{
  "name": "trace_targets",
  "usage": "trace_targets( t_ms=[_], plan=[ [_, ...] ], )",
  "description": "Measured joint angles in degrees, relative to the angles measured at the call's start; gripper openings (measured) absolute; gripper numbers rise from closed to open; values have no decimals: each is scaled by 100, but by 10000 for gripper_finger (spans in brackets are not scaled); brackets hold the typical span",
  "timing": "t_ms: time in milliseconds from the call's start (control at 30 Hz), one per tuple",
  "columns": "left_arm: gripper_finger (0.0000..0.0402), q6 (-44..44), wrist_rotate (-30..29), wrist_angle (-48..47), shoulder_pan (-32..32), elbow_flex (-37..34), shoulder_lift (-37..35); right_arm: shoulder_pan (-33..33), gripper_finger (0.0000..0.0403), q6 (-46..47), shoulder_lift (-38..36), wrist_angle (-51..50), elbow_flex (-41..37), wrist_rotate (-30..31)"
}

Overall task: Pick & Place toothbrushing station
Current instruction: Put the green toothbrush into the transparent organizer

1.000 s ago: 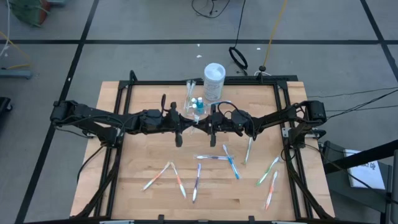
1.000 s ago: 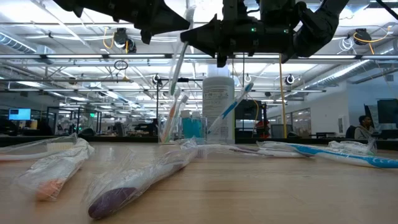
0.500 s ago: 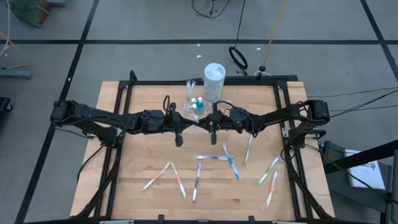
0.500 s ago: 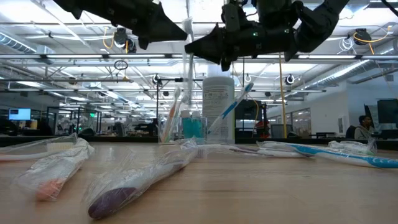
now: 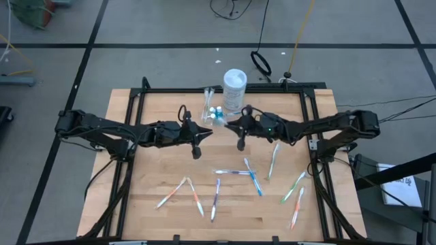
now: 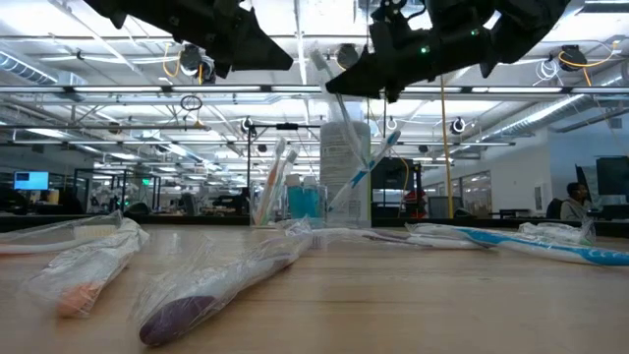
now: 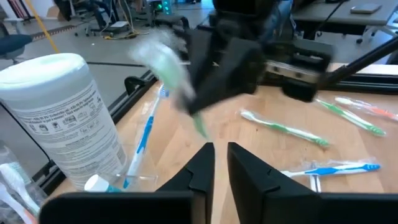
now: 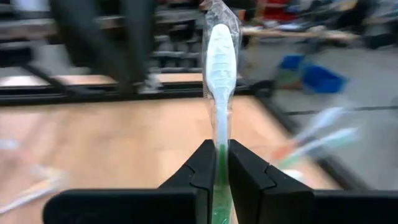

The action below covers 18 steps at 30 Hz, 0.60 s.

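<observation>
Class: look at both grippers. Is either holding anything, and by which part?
The right gripper pinches a wrapped green toothbrush by its handle, head pointing away. The left gripper holds nothing.

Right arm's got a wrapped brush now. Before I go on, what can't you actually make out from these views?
- Clear cup: high view too small to count its contents; low view, white tub is behind it.
- Green wrapped toothbrush in the right gripper: blurred in the left wrist view; handle end cut off in the right wrist view.
- Left gripper: nothing between its fingers.
</observation>
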Motion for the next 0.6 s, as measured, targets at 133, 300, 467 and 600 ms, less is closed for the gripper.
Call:
trace_targets(
  t_ms=[133,300,467,600],
  plan=[
    [76,0,0,-22,4,0,0,-135,23,-260,-50,416,-134,771],
    [87,10,-2,-3,74,0,-2,-354,18,-164,340,1740,-289,750],
    [88,-2,-4,77,134,0,-2,-540,23,-507,992,2681,-284,746],
    [88,-15,-4,68,151,0,-2,-718,21,-632,1476,3185,-287,754]
  ],
)
